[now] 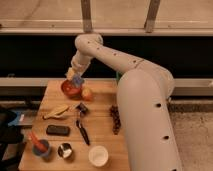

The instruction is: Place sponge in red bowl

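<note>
The sponge (77,80) is a small light blue block hanging just above the right part of the red bowl (70,89). My gripper (75,77) is shut on the sponge and comes down from the white arm at the table's far end. The red bowl is round and orange-red and stands at the back of the wooden table (102,135). Its inside is partly hidden by the gripper and the sponge.
An apple (87,93) lies right of the bowl. Nearer are a banana (56,111), a black slab (58,130), a black tool (82,131), dark grapes (115,119), a white cup (98,155), a metal cup (64,149) and a bluish bowl (41,148).
</note>
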Available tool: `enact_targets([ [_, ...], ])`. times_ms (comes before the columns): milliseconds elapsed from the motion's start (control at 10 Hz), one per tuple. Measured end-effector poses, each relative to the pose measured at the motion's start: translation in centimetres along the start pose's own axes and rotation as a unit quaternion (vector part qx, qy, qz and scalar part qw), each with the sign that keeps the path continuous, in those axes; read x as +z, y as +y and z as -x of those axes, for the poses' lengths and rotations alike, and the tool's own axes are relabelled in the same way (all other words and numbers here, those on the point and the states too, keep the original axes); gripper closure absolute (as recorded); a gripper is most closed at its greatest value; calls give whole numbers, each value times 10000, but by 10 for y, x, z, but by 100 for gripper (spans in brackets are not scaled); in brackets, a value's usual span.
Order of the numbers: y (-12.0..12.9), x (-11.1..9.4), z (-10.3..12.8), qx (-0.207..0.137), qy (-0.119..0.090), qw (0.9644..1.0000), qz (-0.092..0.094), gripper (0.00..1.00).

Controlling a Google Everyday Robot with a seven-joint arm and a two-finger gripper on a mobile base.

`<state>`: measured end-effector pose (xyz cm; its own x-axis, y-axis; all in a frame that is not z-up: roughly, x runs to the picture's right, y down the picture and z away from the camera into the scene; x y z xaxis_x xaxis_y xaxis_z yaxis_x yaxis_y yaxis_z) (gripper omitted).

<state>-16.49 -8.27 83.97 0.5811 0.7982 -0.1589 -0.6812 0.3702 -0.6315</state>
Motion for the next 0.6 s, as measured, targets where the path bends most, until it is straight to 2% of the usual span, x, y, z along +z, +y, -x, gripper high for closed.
enact_targets([
  [400,15,27,12,-236,-76,9992,309,100],
  [500,19,36,23,-330,-78,9988,347,99],
  [600,24,45,33,-423,-49,9984,380,93],
])
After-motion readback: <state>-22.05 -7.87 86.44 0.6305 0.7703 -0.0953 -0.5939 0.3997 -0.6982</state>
